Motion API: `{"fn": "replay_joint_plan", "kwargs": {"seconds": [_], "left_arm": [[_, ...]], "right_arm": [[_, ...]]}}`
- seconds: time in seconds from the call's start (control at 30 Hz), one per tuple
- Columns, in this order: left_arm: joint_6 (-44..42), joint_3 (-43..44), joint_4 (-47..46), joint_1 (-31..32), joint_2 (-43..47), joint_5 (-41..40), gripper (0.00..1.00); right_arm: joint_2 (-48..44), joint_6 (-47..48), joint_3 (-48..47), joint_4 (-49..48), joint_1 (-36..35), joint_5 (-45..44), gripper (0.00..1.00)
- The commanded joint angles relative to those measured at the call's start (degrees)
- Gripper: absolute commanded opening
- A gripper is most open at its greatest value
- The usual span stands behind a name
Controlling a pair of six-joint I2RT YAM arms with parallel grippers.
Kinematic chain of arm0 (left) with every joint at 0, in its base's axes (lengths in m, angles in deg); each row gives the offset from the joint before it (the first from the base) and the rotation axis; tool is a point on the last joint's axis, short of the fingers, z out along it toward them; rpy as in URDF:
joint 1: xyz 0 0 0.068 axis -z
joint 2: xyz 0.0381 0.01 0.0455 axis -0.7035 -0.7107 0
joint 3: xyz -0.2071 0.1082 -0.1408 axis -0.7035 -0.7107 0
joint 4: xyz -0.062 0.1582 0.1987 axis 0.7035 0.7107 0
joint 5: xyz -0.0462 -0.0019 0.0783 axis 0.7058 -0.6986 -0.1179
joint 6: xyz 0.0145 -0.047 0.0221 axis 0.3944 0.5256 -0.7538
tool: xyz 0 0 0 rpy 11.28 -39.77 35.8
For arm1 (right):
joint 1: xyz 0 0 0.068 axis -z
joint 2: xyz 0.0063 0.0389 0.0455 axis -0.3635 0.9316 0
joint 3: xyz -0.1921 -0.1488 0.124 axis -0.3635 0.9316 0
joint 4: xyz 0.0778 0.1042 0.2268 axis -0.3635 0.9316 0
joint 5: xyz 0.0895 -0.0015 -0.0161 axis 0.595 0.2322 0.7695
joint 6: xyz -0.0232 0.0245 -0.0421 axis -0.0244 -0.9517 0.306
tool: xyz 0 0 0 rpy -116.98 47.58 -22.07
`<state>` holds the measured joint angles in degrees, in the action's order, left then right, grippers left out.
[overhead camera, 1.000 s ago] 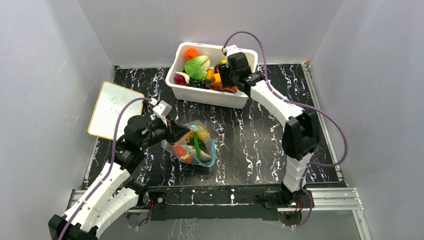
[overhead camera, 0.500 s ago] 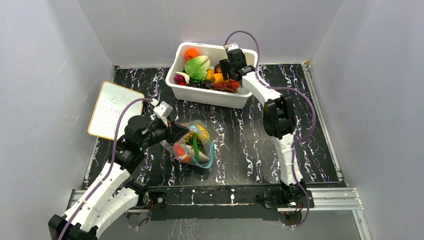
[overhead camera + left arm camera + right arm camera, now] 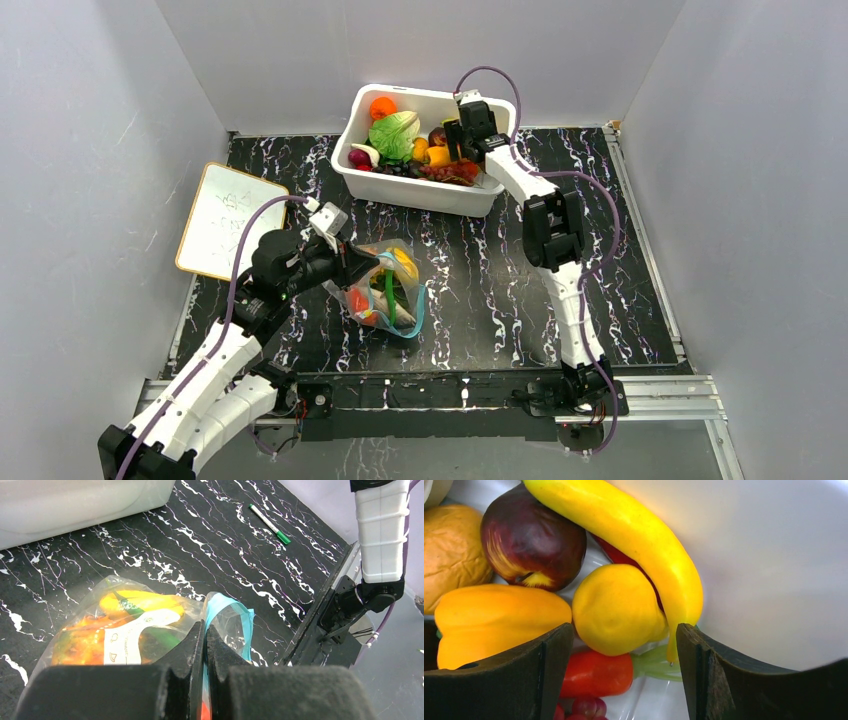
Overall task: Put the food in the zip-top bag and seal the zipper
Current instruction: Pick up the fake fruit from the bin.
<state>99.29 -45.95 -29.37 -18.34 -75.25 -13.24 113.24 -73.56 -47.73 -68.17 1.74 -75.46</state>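
Note:
The clear zip-top bag (image 3: 385,290) lies mid-table with yellow, green and red food inside; it also shows in the left wrist view (image 3: 135,625). My left gripper (image 3: 362,268) (image 3: 205,627) is shut on the bag's teal-blue zipper (image 3: 227,617) at its mouth. My right gripper (image 3: 462,150) (image 3: 624,645) is open inside the white tub (image 3: 440,190), its jaws either side of a yellow lemon (image 3: 616,607), not closed on it. A banana (image 3: 644,540), a dark red apple (image 3: 534,540), a yellow pepper (image 3: 494,620) and a red carrot (image 3: 596,672) lie around it.
The tub at the back also holds a green cabbage (image 3: 393,135) and an orange (image 3: 382,107). A small whiteboard (image 3: 228,220) lies at the left edge. A green marker (image 3: 270,524) lies on the black marbled table right of the bag.
My right arm has stretched out, and its gripper has moved a little right and down into the tub's right end. My left gripper keeps hold of the bag.

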Motion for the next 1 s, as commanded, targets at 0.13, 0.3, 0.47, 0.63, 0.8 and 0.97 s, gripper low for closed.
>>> {"fn": "replay_joint_plan", "kwargs": {"seconds": [0.13, 0.3, 0.47, 0.63, 0.8, 0.97], "left_arm": [[-1.11, 0.53, -1.21, 0.18, 0.49, -0.61, 0.0], [-0.96, 0.51, -1.3, 0.17, 0.34, -0.49, 0.0], [-0.94, 0.44, -1.27, 0.17, 0.48, -0.57, 0.0], [-0.88, 0.32, -1.08, 0.17, 0.79, -0.79, 0.0], [-0.74, 0.32, -1.06, 0.17, 0.94, -0.83, 0.0], [-1.53, 0.49, -0.21, 0.17, 1.01, -1.28, 0.0]], "right_arm": [[3.84, 0.55, -5.52, -5.28, 1.1, -0.51, 0.73], [4.84, 0.36, -6.25, -5.63, 1.4, 0.19, 0.72], [4.83, 0.5, -6.15, -6.27, 1.6, 1.5, 0.58], [3.81, 0.78, -5.7, -6.63, 1.56, 1.43, 0.48], [1.8, 1.2, -3.91, -7.17, 1.56, 1.45, 0.4], [-0.71, 0.92, -1.9, -7.62, 1.56, 2.08, 0.35]]}}
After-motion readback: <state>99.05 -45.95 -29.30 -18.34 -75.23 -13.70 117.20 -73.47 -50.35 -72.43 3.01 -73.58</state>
